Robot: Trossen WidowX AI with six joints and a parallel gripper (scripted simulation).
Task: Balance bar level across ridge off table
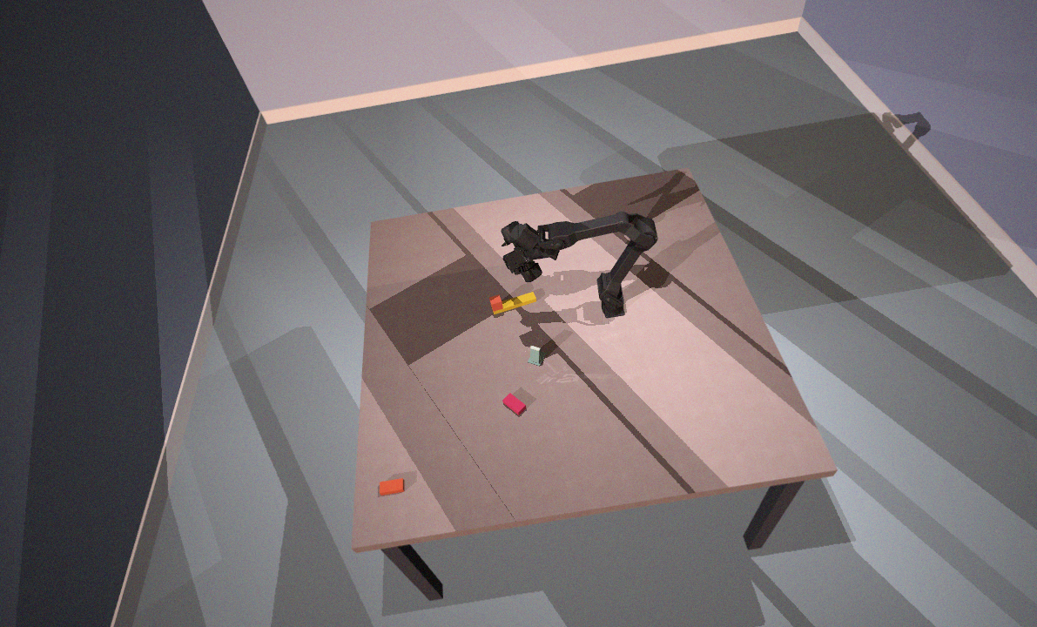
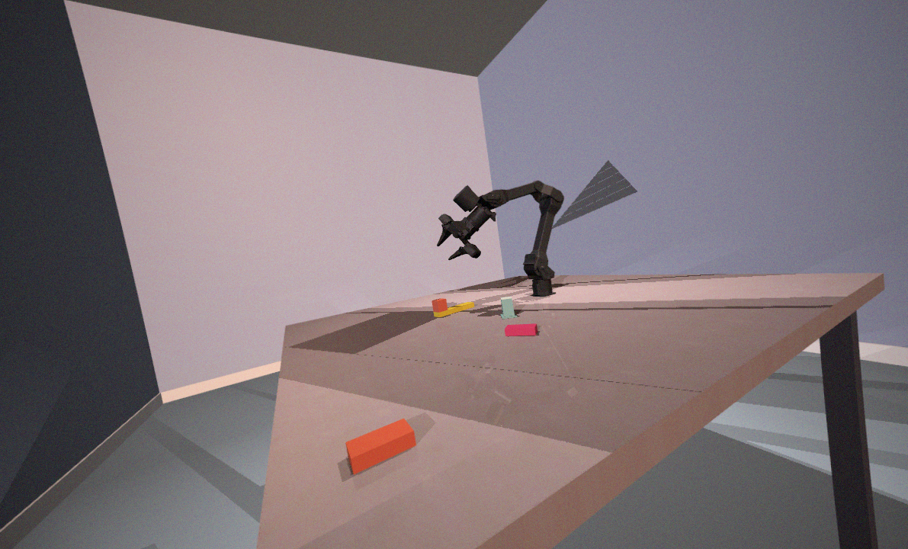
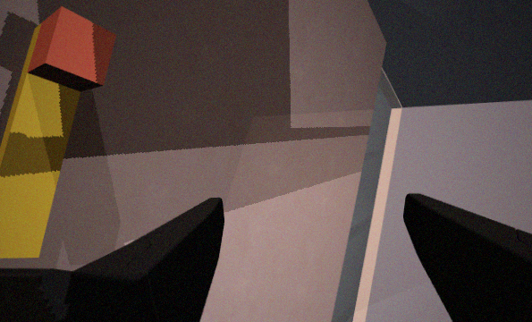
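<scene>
"What does the bar (image 3: 29,179) carry?"
"A red block (image 3: 71,46), on its far end."
"And the claw (image 3: 312,207)?"
"Open, its fingertips apart, the bar lying on the counter (image 3: 158,179) beyond the left-hand finger in view."

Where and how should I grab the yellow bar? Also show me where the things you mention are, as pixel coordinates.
I'd come from above, jaws across the narrow width of the yellow bar (image 1: 523,299) (image 2: 461,308) (image 3: 21,215), near mid-length: it is long, slim and lies along the table. The red block (image 1: 495,303) (image 2: 439,305) (image 3: 73,46) occupies one end.
</scene>
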